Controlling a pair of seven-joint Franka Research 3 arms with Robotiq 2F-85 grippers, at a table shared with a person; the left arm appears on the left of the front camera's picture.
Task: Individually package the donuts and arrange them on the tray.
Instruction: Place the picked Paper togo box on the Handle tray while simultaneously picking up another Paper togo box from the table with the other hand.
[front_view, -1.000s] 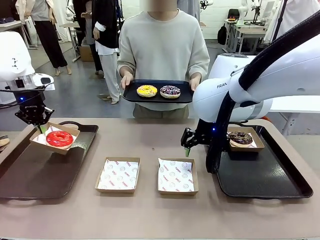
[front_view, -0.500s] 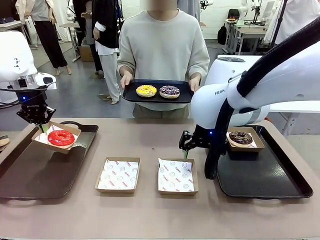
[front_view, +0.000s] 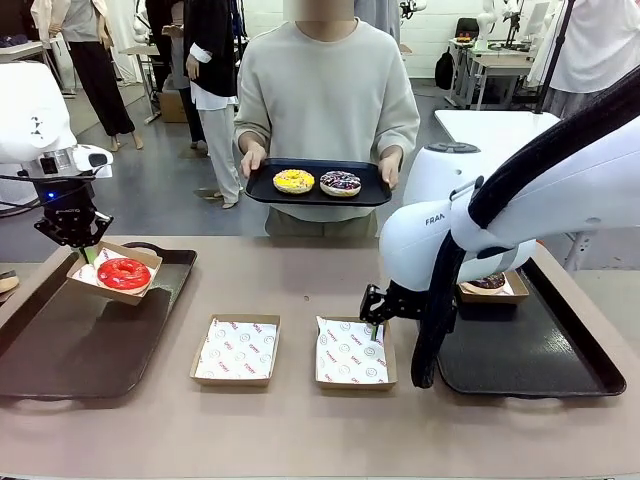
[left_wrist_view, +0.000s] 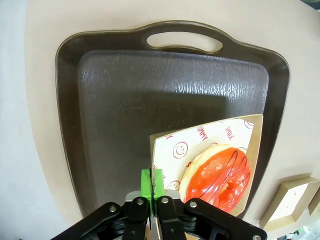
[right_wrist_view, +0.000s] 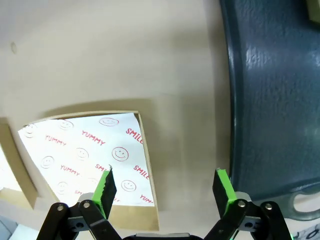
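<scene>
My left gripper (front_view: 84, 252) (left_wrist_view: 154, 182) is shut on the wall of a paper-lined cardboard box (front_view: 114, 272) (left_wrist_view: 210, 150) that holds the red donut (front_view: 124, 272) (left_wrist_view: 220, 172), held just above the far end of the left tray (front_view: 70, 345) (left_wrist_view: 125, 100). My right gripper (front_view: 375, 322) (right_wrist_view: 165, 187) hangs open over the right edge of an empty lined box (front_view: 354, 352) (right_wrist_view: 87, 155). The chocolate donut (front_view: 487, 282) sits in a box on the right tray (front_view: 540, 360), mostly hidden by my right arm. A person holds a black tray (front_view: 318, 190) with the yellow donut (front_view: 294, 181) and the drizzled donut (front_view: 340, 182).
A second empty lined box (front_view: 236, 349) lies at the table's middle left, and its corner (left_wrist_view: 292, 197) shows in the left wrist view. The right tray's edge and handle (right_wrist_view: 280, 100) lie close beside my right gripper. Bare tabletop runs along the near edge.
My left gripper has held the boxed red donut almost still over the left tray. My right arm has come down at the empty box.
</scene>
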